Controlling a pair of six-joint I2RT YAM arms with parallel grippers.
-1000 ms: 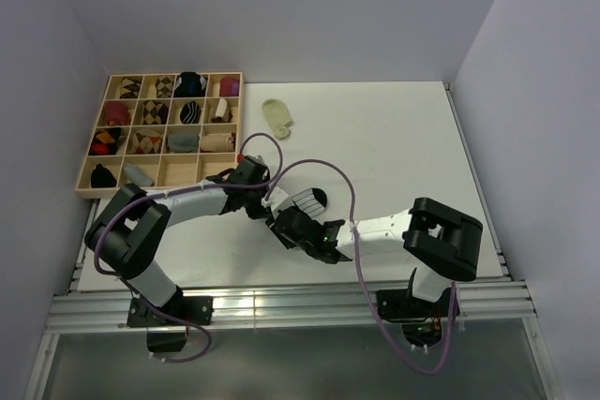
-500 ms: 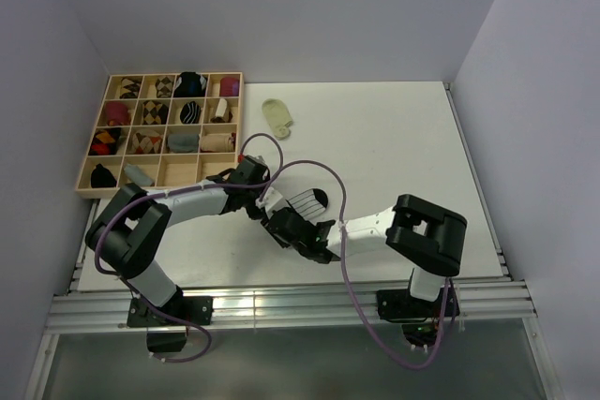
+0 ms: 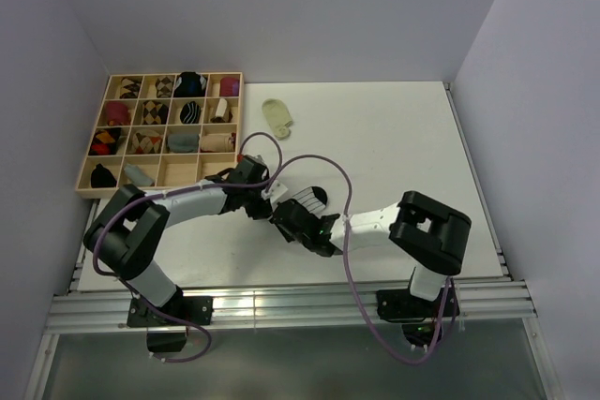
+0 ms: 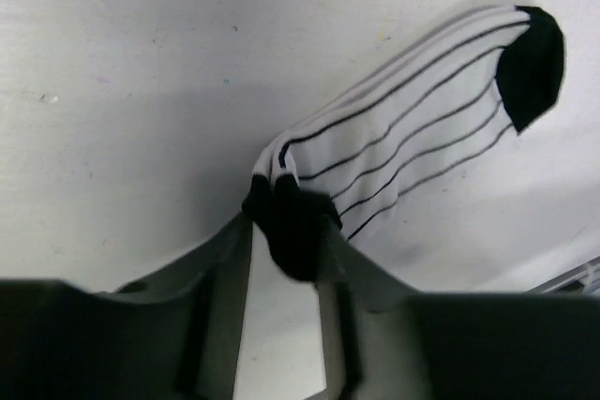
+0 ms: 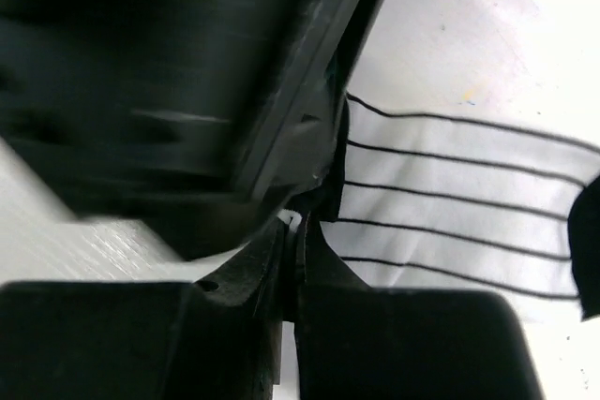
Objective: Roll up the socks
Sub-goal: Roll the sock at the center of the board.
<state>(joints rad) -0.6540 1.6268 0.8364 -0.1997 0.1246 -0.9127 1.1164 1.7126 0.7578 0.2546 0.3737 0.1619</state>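
Right gripper [image 3: 300, 222] has moved in toward 10 o'clock, onto the cuff of the striped sock [image 4: 412, 128]. Left gripper [image 4: 286, 231] is opening around that cuff at table centre, so rolling looks about to begin. Right fingers are pressed together; whether they hold cloth can't be told, since a blurred dark bulk fills that wrist view. Yellow sock [image 3: 277, 117] lies at 12 o'clock, apart.

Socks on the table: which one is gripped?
The striped sock, black cuff at the right gripper's closed fingers; the yellow-green sock lies alone by the tray.
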